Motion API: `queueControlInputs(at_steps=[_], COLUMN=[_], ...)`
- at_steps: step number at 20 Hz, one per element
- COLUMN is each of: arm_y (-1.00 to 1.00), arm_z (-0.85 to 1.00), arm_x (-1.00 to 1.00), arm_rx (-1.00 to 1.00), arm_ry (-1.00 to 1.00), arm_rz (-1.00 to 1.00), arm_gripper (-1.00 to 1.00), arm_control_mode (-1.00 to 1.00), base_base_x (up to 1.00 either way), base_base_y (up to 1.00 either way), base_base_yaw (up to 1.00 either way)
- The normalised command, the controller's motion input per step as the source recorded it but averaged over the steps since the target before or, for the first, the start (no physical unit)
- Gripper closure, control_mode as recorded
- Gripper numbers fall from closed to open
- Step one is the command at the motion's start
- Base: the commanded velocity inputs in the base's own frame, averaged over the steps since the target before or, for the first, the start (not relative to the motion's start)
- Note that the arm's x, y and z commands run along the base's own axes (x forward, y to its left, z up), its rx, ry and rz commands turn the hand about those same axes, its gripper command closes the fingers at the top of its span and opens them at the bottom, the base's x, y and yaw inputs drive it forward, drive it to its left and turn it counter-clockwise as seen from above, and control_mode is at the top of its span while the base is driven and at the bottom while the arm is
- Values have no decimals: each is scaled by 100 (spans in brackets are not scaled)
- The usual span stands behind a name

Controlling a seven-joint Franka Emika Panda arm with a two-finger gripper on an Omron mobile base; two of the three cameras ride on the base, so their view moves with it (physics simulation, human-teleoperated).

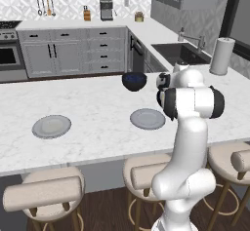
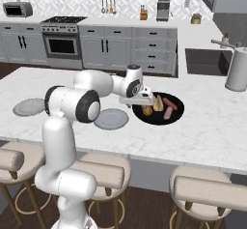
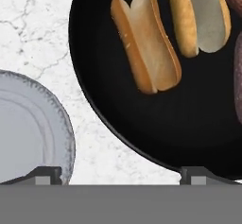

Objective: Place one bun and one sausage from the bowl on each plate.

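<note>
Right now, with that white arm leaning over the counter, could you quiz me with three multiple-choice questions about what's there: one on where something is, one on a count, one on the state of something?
1. Where are the buns?
A. In the black bowl
B. On a grey plate
C. On a stool

2. How many grey plates lie on the counter?
A. One
B. Two
C. Four

3. How does the pincer stand?
A. Shut on a bun
B. Shut on a sausage
C. Open, holding nothing

Answers:
1. A, both buns lie inside the black bowl beside the sausages.
2. B, one plate sits near the arm and another plate farther left.
3. C, the hand view shows its two tips wide apart with nothing between them.
</note>
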Motion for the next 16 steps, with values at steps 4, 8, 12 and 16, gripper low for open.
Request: queueControlInputs(at_steps=[4,8,12,16], arm_y=[-32,-13,0,-3], arm_z=[-17,-34,-45,-19], arm_x=[32,29,21,33], arm_rx=[0,0,0,0], arm_ry=[0,0,-1,-2], arm_rz=[0,0,0,0], arm_gripper=[-100,-100,-100,-100], arm_control_mode=[-100,-100,-100,-100], base_base_x=[0,0,0,0], base_base_y=[0,0,0,0], base_base_yaw=[0,0,0,0])
